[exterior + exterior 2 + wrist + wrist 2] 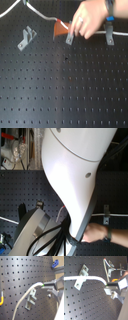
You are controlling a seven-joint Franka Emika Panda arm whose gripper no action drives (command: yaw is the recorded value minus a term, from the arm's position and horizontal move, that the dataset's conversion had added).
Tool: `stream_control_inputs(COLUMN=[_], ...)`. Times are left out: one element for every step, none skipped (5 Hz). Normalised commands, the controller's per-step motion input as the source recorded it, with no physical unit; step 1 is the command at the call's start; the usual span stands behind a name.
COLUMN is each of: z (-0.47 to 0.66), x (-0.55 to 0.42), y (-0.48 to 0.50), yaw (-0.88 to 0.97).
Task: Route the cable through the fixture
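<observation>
The white cable runs from the first exterior view's top left to its red tape band beside a person's hand. The grey two-pronged fixture stands diagonally at the first exterior view's left, with no cable in it. My gripper is shut on the white cable partway along it. In the second wrist view the cable crosses in front of the fixture. In the first wrist view the cable passes beside a grey bracket and meets my gripper. My gripper is out of the first exterior view but at the lower left of the second.
The hand rests at a narrow grey clip. A second clip holds cable to its right. A black pegboard lies under everything. My white arm fills the second exterior view, with the hand at lower right.
</observation>
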Motion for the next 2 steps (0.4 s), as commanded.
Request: stream_control_inputs(z=[0.00, 0.22], x=[-0.009, 0.009], y=[-0.006, -0.001], yaw=[0.00, 0.83])
